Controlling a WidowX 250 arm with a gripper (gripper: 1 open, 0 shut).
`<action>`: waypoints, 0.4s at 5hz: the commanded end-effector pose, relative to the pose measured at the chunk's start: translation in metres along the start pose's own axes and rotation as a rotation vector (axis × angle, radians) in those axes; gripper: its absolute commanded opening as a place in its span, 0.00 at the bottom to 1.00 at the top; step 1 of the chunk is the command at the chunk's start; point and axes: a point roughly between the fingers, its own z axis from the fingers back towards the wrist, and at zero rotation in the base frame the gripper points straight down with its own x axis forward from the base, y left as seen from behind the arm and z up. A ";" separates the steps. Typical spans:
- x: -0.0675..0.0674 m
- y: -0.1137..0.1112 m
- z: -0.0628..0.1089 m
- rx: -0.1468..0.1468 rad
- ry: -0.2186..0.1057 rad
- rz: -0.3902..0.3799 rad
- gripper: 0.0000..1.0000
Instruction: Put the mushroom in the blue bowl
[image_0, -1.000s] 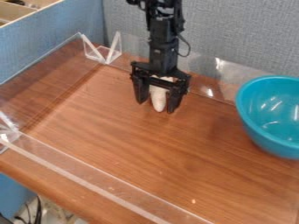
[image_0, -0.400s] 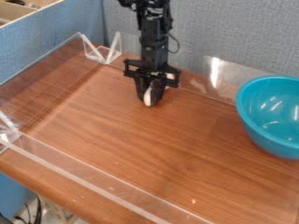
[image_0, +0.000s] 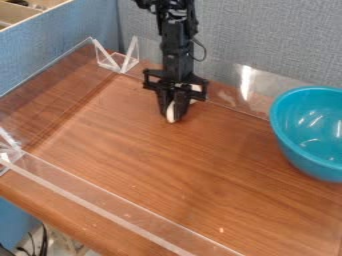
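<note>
Nearest the viewer runs the clear plastic wall (image_0: 94, 205) along the front edge of the wooden table (image_0: 147, 160), and the boards behind it lie bare. To the right, near the table's edge, sits the blue bowl (image_0: 310, 128), with nothing in it that shows. Farther back, near the rear wall, the black arm reaches straight down, and its claw (image_0: 173, 112) stands low over the wood with the mushroom (image_0: 173, 113) between its fingers, the pale cap end showing just under the tips.

A second ago the fingers were spread wide on either side of the mushroom; now they are drawn in close against it, and the claw looks the same as it did a moment back. That reads as the grasp being made: the pick-up step looks done or nearly so, with the lift and the carry to the bowl yet to come.

The claw is narrowed to a slim gap, clenched around the mushroom's sides. The mushroom appears to rest on or just above the table, well apart from the bowl; whether it has left the wood cannot be told.
</note>
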 end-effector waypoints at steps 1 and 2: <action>0.000 -0.011 0.044 0.006 -0.118 -0.087 0.00; -0.004 -0.011 0.058 0.000 -0.136 -0.110 0.00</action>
